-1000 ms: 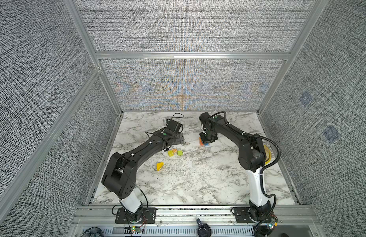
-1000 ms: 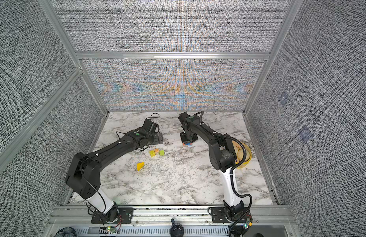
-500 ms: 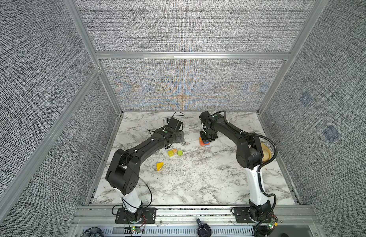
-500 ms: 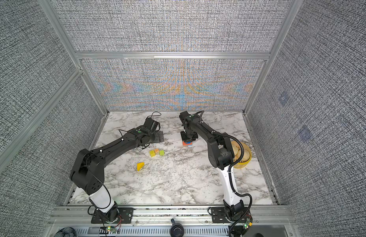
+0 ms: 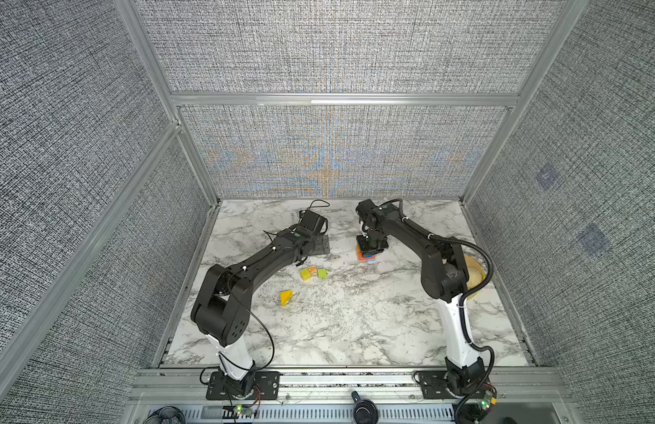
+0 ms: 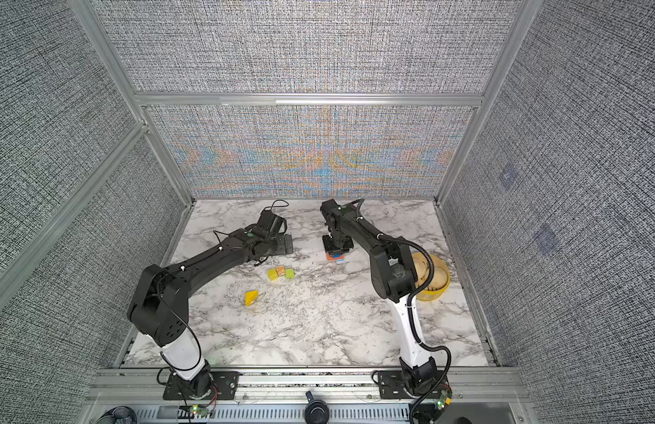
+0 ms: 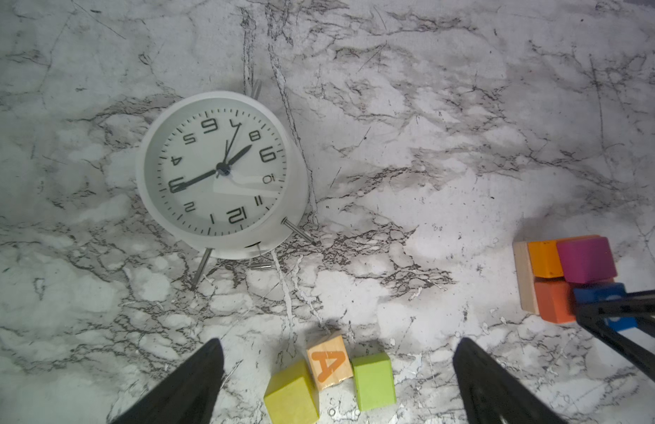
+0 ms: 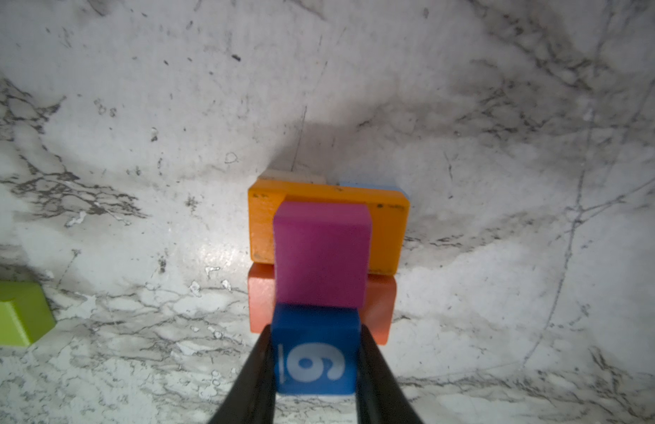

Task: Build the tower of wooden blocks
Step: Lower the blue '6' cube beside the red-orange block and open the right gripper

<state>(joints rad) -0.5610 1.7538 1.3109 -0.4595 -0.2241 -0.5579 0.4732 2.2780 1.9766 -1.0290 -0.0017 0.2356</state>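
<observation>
On the big marble table (image 5: 355, 330) both of my black arms reached toward the back wall (image 5: 337, 154). My left arm (image 5: 260, 262) lay low on the left side and my right arm (image 5: 410, 235) bent over on the right. A yellow bowl (image 6: 434, 279) with tan pieces sat on the right side, partly hidden behind my right arm. A white round clock (image 7: 223, 169) was near my left fingers, and my left wrist camera saw its whole face.

The tower (image 5: 366, 255) stood near the back, a bit right of the middle, well apart from the clock. At its bottom I saw a tan slab (image 7: 524, 279) and a bit of a light blue slab (image 8: 370, 186). On those lay an orange slab (image 8: 388, 227) and a red-orange slab (image 8: 379, 308), side by side. A magenta block (image 8: 322, 253) sat on top of the orange one.

My right gripper (image 8: 315, 330) was squeezed onto a blue "9" cube (image 8: 315, 363), right beside the magenta block and over the red-orange slab. I could not tell if the cube touched the slab. My left gripper (image 7: 339, 341) was spread wide and held nothing.

Down on the table by its fingertips, three small blocks sat together in a row: a yellow-green block (image 7: 291, 396), a tan "A" cube (image 7: 329, 361) and a green block (image 7: 373, 381). A yellow wedge (image 5: 286, 296) lay alone, closer to the front.
</observation>
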